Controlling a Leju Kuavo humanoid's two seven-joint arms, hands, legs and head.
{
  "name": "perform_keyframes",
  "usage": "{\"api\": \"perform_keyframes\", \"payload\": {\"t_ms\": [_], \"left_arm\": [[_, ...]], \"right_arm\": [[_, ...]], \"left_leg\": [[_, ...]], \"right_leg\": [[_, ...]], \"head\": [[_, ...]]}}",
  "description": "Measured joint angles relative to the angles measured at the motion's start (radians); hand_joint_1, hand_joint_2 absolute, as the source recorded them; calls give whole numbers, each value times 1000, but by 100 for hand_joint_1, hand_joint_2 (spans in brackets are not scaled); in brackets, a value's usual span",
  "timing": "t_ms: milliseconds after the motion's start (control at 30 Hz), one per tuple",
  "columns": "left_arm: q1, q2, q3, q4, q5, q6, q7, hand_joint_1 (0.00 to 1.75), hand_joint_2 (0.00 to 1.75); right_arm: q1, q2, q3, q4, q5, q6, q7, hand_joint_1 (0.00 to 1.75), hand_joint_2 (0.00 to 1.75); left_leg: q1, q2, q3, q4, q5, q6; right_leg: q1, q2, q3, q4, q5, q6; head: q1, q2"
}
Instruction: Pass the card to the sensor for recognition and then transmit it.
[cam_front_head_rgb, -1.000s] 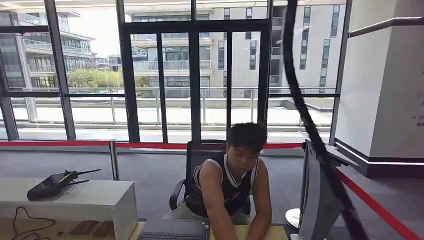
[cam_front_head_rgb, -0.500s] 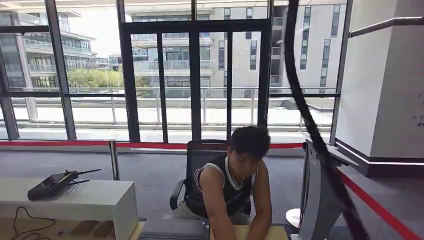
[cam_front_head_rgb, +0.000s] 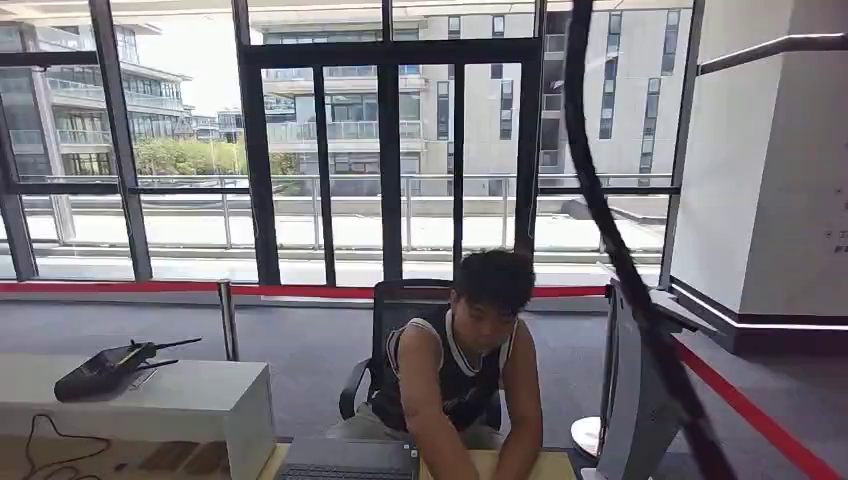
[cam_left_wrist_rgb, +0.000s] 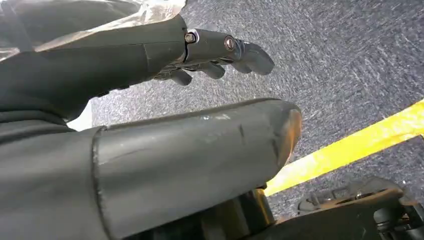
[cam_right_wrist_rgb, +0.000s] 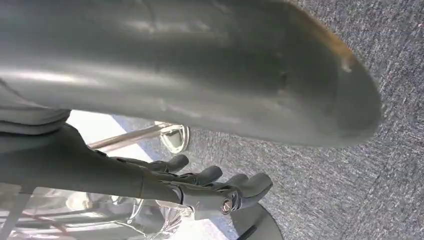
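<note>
In the left wrist view my left hand (cam_left_wrist_rgb: 165, 50) hangs over grey carpet, its fingers (cam_left_wrist_rgb: 235, 50) stretched out and apart from the thick thumb (cam_left_wrist_rgb: 200, 155), with nothing in it. My right hand (cam_right_wrist_rgb: 150, 180) also hangs over the carpet. Its fingers (cam_right_wrist_rgb: 220, 177) are slightly curved, well apart from the thumb (cam_right_wrist_rgb: 225, 65), and hold nothing. In the head view a person (cam_front_head_rgb: 465, 370) sits on an office chair behind a wooden desk (cam_front_head_rgb: 520, 465), both arms reaching down to the desk. A grey upright stand (cam_front_head_rgb: 635, 400) rises beside the desk on the right.
A dark laptop (cam_front_head_rgb: 350, 462) lies on the desk's near left. A white counter (cam_front_head_rgb: 150, 400) at the left carries a black handset (cam_front_head_rgb: 105, 368). Red barrier tape (cam_front_head_rgb: 750, 410) runs along the right. A black cable (cam_front_head_rgb: 600, 200) hangs across the view. A yellow floor line (cam_left_wrist_rgb: 350, 150) crosses the carpet.
The person has shifted their head slightly. Nothing else has visibly moved.
</note>
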Motion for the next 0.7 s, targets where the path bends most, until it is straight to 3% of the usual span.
{"api": "perform_keyframes", "payload": {"t_ms": [533, 700], "left_arm": [[0, -3, -19, 0, -5, -1, 0, 0, 0], [-1, -3, -23, 0, -2, 15, 33, 0, 0]], "right_arm": [[0, 0, -1, 0, -10, -2, 8, 0, 0], [0, 0, -3, 0, -11, -6, 8, 0, 0]], "left_leg": [[0, 0, 0, 0, 0, 0], [0, 0, 0, 0, 0, 0]], "right_leg": [[0, 0, 0, 0, 0, 0], [0, 0, 0, 0, 0, 0]], "head": [[0, 0], [1, 0]]}}
